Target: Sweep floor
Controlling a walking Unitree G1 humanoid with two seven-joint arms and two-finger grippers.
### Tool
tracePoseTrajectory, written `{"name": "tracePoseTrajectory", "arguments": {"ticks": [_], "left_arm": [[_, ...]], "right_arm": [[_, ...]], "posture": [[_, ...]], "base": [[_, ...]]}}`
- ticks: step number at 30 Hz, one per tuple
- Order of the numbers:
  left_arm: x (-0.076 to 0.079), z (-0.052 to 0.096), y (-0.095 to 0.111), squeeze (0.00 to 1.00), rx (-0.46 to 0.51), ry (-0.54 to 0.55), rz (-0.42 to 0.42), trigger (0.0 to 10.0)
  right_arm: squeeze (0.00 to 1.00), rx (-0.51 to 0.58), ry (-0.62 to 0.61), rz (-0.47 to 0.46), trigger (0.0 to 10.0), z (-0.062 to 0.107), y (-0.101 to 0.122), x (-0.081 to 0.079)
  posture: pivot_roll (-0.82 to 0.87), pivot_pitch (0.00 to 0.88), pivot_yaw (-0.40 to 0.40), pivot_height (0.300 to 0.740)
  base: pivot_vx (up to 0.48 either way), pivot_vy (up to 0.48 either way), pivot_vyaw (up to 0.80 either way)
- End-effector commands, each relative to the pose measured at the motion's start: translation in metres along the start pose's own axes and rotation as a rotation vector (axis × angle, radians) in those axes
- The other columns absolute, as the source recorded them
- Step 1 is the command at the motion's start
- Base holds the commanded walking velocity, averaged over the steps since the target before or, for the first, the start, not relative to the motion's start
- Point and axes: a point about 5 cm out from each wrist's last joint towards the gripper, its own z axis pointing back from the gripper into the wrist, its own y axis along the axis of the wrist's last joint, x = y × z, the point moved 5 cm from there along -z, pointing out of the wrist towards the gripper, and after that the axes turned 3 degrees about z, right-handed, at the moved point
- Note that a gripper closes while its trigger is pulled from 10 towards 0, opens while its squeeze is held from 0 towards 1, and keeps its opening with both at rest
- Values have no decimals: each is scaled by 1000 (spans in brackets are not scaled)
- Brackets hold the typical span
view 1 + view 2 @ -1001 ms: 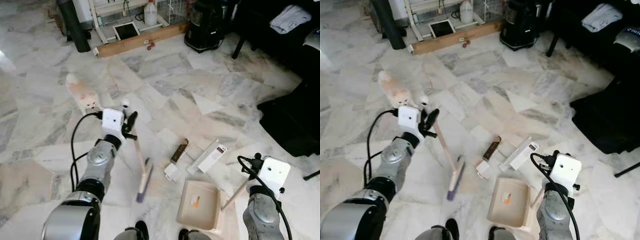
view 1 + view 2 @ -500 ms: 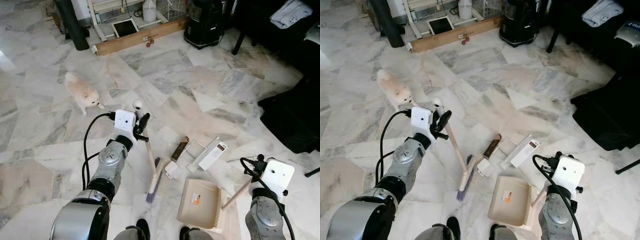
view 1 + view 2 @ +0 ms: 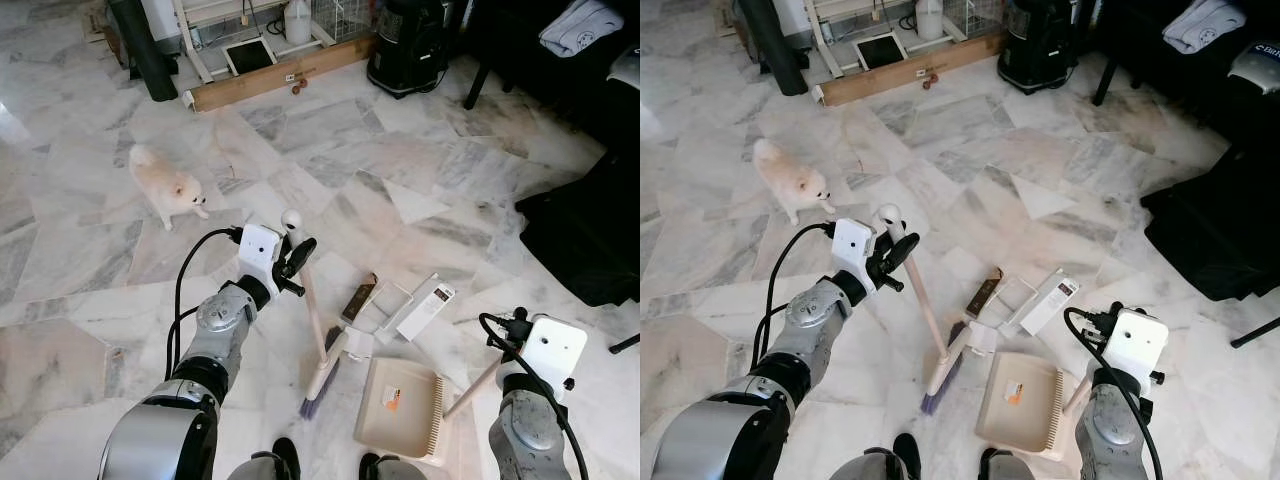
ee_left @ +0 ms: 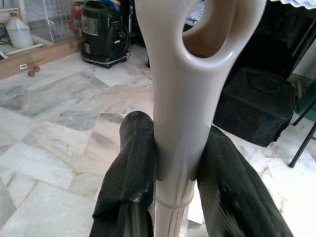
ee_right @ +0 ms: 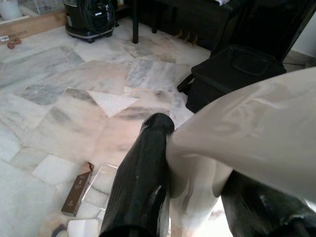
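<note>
Nearest on the right, right gripper [image 5: 197, 192] is clamped on the dustpan [image 3: 400, 405] handle, pan flat on the marble floor [image 3: 450, 180]. Just left of it, left gripper [image 4: 180, 163] is clamped on the broom [image 3: 318, 345] handle, bristles touching a white scrap [image 3: 358, 343]. Just beyond: brown box [image 3: 358, 298] and white box [image 3: 425, 305]. Far left, small dog [image 3: 168, 187]. Risk: boxes skid past the pan; dog wanders into the stroke.

The right hand [image 5: 197, 197] has its black fingers [image 5: 143, 177] clamped on a pale handle [image 5: 237, 148]. Beyond the fingertips, on the marble floor [image 5: 74, 89], lie a brown box [image 5: 76, 193] and, farther off, a black bag [image 5: 232, 74].
</note>
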Motion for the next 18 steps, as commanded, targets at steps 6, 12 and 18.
{"name": "tracePoseTrajectory", "arguments": {"ticks": [6,12,18], "left_arm": [[-7,8,-3,0,-20,-21,-3,10000],[-21,15,4,0,10,33,-45,10000],[-37,21,15,0,63,111,-85,10000]], "right_arm": [[0,-92,-109,100,10000,-3,-14,15],[0,-132,-197,111,10000,-2,-19,29],[0,-115,-258,123,10000,-3,-16,38]], "posture": [[-127,200,27,740],[-114,184,20,740],[-98,180,14,740]], "base": [[0,0,0],[0,0,0],[0,0,0]]}}
